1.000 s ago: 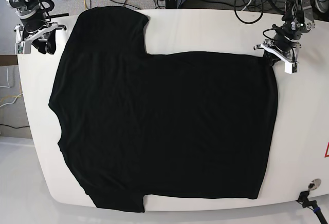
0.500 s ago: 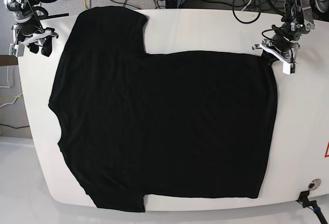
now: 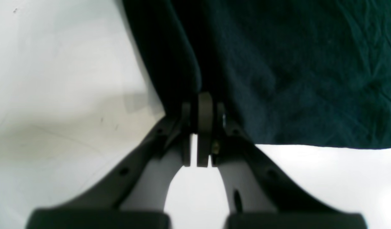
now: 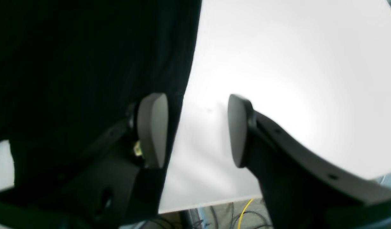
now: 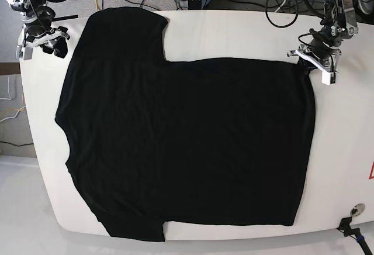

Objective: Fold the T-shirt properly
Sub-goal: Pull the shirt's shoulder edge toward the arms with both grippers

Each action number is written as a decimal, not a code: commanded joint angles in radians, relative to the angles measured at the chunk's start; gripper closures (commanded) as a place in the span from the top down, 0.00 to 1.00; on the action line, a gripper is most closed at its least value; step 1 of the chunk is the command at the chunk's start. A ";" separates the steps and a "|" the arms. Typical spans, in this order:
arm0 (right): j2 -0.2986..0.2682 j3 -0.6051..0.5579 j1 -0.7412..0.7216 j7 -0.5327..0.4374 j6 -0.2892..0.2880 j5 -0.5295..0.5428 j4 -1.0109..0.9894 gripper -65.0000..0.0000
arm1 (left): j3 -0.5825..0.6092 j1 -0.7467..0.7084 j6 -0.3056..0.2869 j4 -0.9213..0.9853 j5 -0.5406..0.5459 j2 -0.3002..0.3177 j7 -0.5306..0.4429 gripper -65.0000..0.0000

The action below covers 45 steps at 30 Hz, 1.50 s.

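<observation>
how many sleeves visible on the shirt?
2. One sleeve lies at the table's far edge, top left in the base view; the other at the near edge, bottom left. Neither looks folded.

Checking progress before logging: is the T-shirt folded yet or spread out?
Spread out: the T-shirt lies flat on the table, both sleeves out, no part folded over.

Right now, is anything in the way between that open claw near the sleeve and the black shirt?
Nothing visible. The right gripper has its jaws apart well above the table, near the edge of the T-shirt, with only bare white table between them. The left gripper is already shut on the shirt's corner.
</observation>
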<state>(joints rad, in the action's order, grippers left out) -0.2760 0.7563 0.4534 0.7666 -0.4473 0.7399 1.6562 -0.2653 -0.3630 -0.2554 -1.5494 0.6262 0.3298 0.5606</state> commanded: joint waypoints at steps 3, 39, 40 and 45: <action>-0.017 0.002 -0.013 -0.025 -0.037 0.012 -0.049 0.45 | -0.004 0.001 -0.004 -0.015 0.005 0.017 0.001 0.00; -0.010 -0.284 -0.080 0.121 -0.052 0.012 -0.214 0.08 | -0.004 0.002 0.004 -0.015 -0.034 0.022 0.004 0.00; -0.013 -0.284 -0.096 0.061 -0.078 0.086 -0.214 0.10 | 0.002 0.004 -0.003 -0.003 -0.038 0.020 -0.010 0.00; -0.015 -0.283 -0.110 0.046 -0.075 0.077 -0.207 0.00 | 0.000 -0.001 0.000 -0.003 -0.033 0.020 -0.015 0.00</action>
<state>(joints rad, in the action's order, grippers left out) -0.2787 0.4709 0.3435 0.7856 -0.5484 0.8688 1.4414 -0.2607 -0.3626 -0.2588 -1.5429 0.5961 0.3378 0.5453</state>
